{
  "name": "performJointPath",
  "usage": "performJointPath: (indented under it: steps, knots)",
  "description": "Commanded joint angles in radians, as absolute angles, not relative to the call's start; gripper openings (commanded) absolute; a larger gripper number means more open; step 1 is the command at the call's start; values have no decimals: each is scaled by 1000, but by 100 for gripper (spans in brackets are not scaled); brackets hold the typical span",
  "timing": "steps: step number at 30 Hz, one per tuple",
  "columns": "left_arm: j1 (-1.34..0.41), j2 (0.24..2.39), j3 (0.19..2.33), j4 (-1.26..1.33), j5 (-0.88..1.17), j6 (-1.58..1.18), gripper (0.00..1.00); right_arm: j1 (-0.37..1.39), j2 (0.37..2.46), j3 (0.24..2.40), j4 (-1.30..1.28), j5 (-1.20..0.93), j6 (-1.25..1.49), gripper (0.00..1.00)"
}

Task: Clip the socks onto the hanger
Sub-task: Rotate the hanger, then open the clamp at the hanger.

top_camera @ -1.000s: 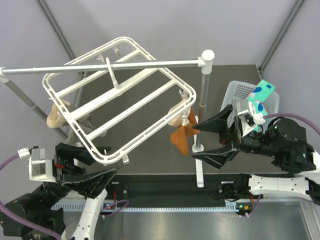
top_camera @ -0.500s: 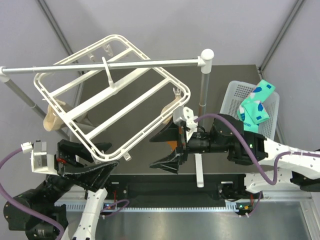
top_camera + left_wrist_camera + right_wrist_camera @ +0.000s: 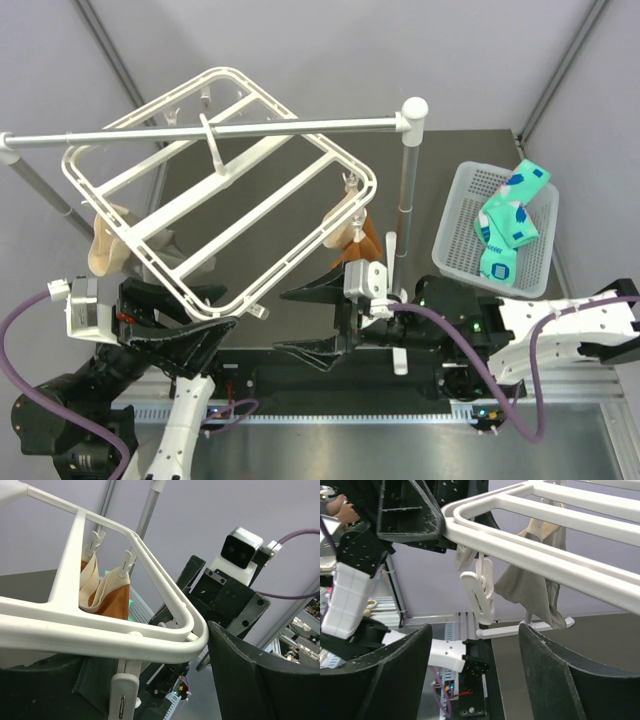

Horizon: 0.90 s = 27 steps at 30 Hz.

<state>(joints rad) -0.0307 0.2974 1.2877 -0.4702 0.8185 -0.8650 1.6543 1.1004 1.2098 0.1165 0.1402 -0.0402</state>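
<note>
The teal socks (image 3: 505, 225) lie in the white basket at the right. The white hanger (image 3: 215, 185) hangs tilted from the grey rail. My left gripper (image 3: 190, 322) is open, and the hanger's near corner (image 3: 192, 635) lies across its jaws, against the right finger. My right gripper (image 3: 303, 320) is open and empty, low under the hanger's near edge. In the right wrist view a dangling white clip (image 3: 482, 595) hangs just above the gap between the right gripper's (image 3: 475, 647) fingers. Another clip (image 3: 122, 697) hangs at the corner between the left gripper's (image 3: 150, 685) fingers.
The grey rail (image 3: 200, 132) rests on an upright post (image 3: 405, 190). An orange sock with a beige cuff hangs clipped at the hanger's right corner, and a beige sock (image 3: 105, 245) at its left. The perforated basket (image 3: 455, 215) stands at the right.
My right arm has swung left from beside the basket to under the hanger's near edge, still open and empty. The hanger has swung leftward. The left gripper stays at the corner.
</note>
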Motion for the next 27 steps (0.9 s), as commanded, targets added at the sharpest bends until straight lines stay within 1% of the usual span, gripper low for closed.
performJointPath:
  steps: [1, 5, 7, 9, 21, 27]
  knots:
    - [-21, 304, 1285, -425, 810, -876, 72, 1674, 1085, 1149, 319, 221, -97, 69]
    - [-21, 302, 1287, -426, 810, -876, 72, 1698, 1101, 1098, 464, 276, -152, 65]
    - [-21, 301, 1284, -426, 810, -874, 72, 1706, 1112, 1083, 503, 288, -163, 57]
    - [-21, 302, 1289, -426, 807, -876, 72, 1712, 1127, 1075, 544, 298, -178, 55]
    - [-21, 301, 1290, -426, 807, -871, 72, 1732, 1186, 1074, 630, 322, -181, 55]
    - [-21, 304, 1298, -426, 811, -870, 72, 1733, 1210, 1069, 672, 334, -170, 53]
